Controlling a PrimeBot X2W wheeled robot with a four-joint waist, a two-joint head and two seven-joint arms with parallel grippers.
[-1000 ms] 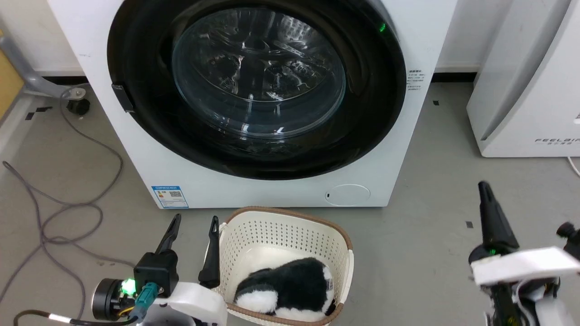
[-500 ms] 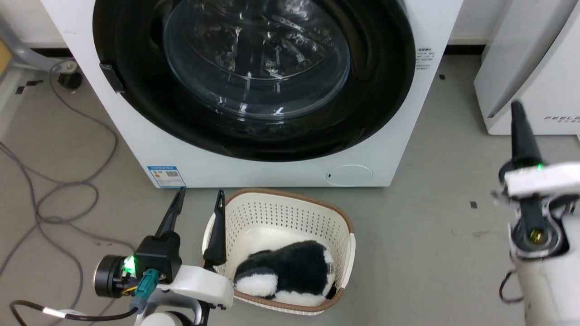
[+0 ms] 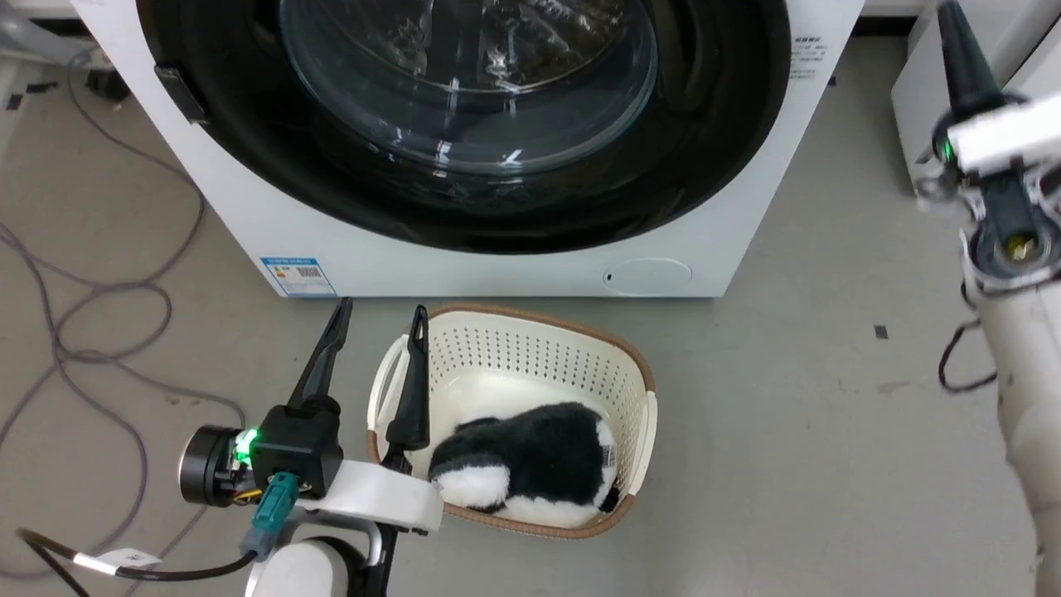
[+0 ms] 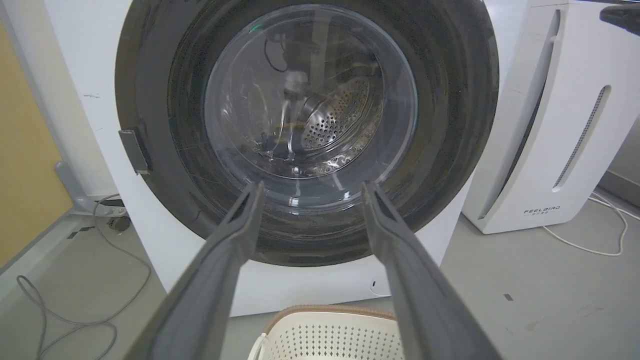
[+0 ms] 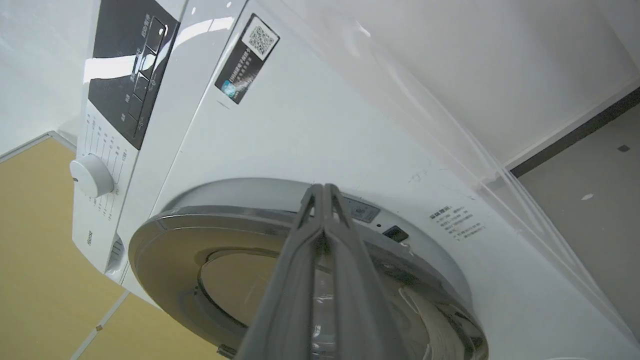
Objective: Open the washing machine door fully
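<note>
Head view: basket (image 3: pixel 530 355) holds black-white plush toy (image 3: pixel 530 464); left claw (image 3: pixel 382 308) spread, empty; right claw (image 5: pixel 324 188) (wrist view) pinched together, empty.

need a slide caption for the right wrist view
Right pincer, shut, pointing at the upper rim of the washing machine door.

My left gripper (image 3: pixel 382 308) sits low at my left side, its two fingers spread apart and pointing forward with nothing between them. My right forearm (image 3: pixel 1024 398) stands nearly upright at my far right. My right gripper (image 5: pixel 324 190) points forward and looks closed, its fingers apparently touching along their length.
</note>
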